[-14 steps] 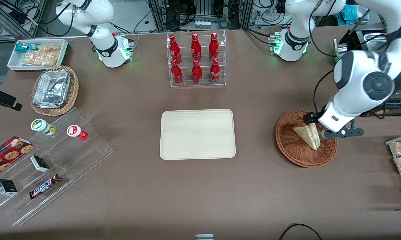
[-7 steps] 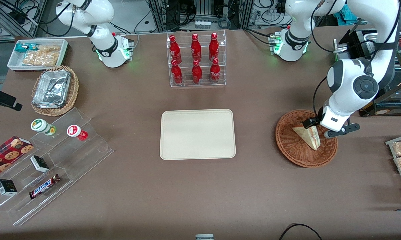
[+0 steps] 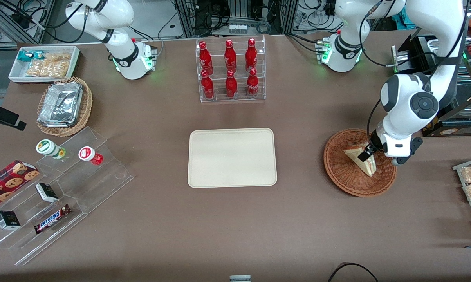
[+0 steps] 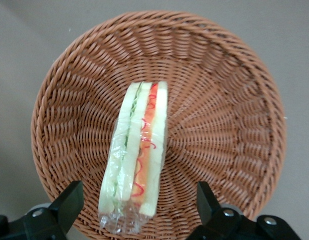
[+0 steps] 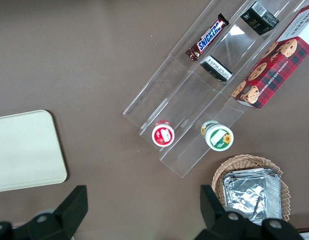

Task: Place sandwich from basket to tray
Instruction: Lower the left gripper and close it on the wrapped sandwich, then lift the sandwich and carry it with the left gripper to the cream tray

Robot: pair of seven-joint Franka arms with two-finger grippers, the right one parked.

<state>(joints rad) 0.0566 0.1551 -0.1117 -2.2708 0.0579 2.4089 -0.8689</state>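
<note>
Hovering my end effector [image 4: 137, 210] over basket [image 3: 339, 178], fingers [image 4: 67, 202] spread wide astride wrapped sandwich [image 4: 137, 155] lying inside; tray [image 3: 232, 157] sits bare mid-desk w/ open desk [image 3: 302, 219] between.

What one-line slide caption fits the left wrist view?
Open gripper poised above a wrapped sandwich lying in the wicker basket.

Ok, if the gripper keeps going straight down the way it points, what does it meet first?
Most likely the sandwich: the open gripper hangs over it in the basket, one finger on each side. Its height above is unclear.
</note>
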